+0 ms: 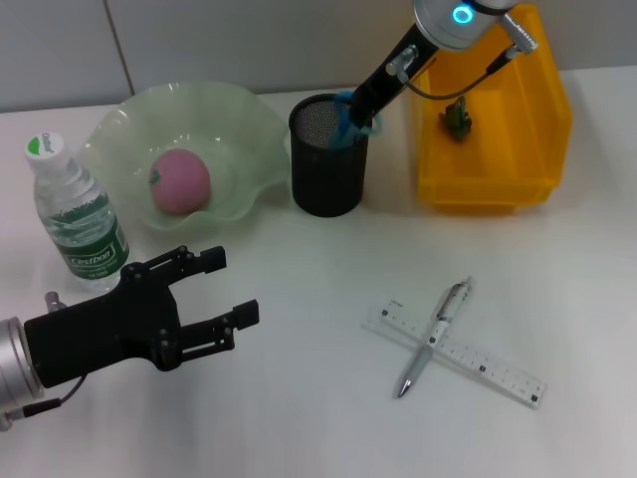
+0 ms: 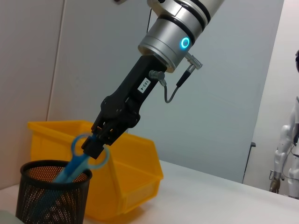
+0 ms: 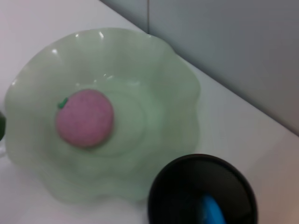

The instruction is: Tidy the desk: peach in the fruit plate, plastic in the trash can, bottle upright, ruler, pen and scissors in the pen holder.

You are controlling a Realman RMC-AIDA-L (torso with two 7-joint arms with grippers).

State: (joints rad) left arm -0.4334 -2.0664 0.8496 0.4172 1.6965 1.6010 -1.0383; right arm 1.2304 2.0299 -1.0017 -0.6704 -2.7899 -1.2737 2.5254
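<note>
My right gripper (image 1: 355, 113) reaches down from the back and is shut on the blue scissors (image 1: 347, 126) by their handles; their blades stand inside the black mesh pen holder (image 1: 326, 184). In the left wrist view that gripper (image 2: 95, 143) clamps the scissors (image 2: 74, 165) above the holder (image 2: 51, 200). A pink peach (image 1: 180, 181) lies in the green fruit plate (image 1: 249, 110). The bottle (image 1: 80, 214) stands upright at the left. On the table the pen (image 1: 435, 334) lies crossed over the clear ruler (image 1: 498, 373). My left gripper (image 1: 227, 289) hovers open at the front left.
A yellow bin (image 1: 493, 179) stands at the back right, beside the pen holder, with a green piece of plastic (image 1: 458, 118) inside. The right wrist view looks down on the peach (image 3: 84, 118), the plate (image 3: 177, 84) and the holder's rim (image 3: 163, 186).
</note>
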